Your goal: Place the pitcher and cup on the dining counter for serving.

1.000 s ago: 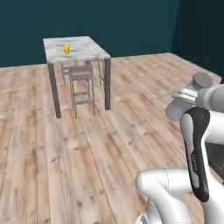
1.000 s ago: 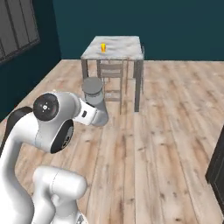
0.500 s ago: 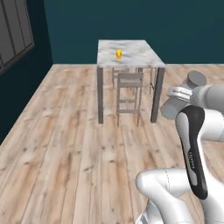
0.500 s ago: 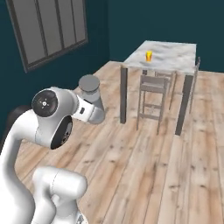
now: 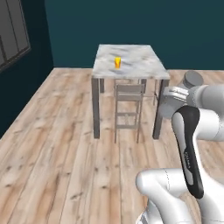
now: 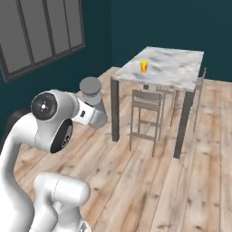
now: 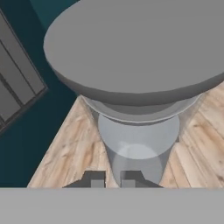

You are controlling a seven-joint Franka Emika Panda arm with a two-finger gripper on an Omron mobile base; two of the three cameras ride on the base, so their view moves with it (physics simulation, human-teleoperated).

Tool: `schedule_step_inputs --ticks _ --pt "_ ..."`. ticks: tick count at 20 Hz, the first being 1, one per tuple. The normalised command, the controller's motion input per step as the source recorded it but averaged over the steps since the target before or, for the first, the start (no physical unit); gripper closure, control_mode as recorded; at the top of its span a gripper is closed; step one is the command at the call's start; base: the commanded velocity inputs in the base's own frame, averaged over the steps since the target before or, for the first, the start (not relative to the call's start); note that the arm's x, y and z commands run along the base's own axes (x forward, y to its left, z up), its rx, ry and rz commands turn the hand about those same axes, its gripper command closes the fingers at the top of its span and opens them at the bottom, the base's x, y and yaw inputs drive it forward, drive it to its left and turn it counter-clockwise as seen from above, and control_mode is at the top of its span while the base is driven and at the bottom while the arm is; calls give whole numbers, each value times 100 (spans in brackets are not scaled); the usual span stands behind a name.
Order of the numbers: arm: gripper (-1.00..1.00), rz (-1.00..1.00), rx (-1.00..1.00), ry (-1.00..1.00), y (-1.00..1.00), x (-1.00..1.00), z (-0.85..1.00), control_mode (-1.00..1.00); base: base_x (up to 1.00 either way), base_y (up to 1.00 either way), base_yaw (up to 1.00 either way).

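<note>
The pitcher [image 7: 138, 140], a slim grey cylinder with a darker round lid, looms just above my fingertips in the hand view. My gripper [image 7: 111, 180] is shut on the pitcher and carries it above the wooden floor, short of the dining counter. From the base, the pitcher [image 5: 192, 79] shows to the right of the dining counter [image 5: 140, 65], and in the right base view the pitcher [image 6: 92, 90] is left of the dining counter [image 6: 176, 68]. The yellow cup [image 5: 117, 62] stands upright on the marble top near its left edge; the cup [image 6: 144, 66] is apart from my hand.
A pale stool [image 5: 127, 109] is tucked under the counter's near side, and the stool [image 6: 146, 113] stands between dark legs. A dark-framed window [image 6: 41, 36] is set in the teal wall on the left. Wooden floor lies all around.
The whole picture has shifted as the base moved: the dining counter now sits nearer and more central. The pitcher stays in my shut gripper and the cup has not moved on the counter.
</note>
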Motion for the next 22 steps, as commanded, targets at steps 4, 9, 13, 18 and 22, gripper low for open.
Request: schedule_step_inputs --ticks 4,9,13,18,22 --pt "100 0 0 0 0 0 0 100 100 -99 7" --pt "100 0 0 0 0 0 0 100 100 -68 1" --pt "100 0 0 0 0 0 0 100 100 -16 0" --pt "100 0 0 0 0 0 0 100 100 0 -3" --pt "100 0 0 0 0 0 0 100 100 0 -3"
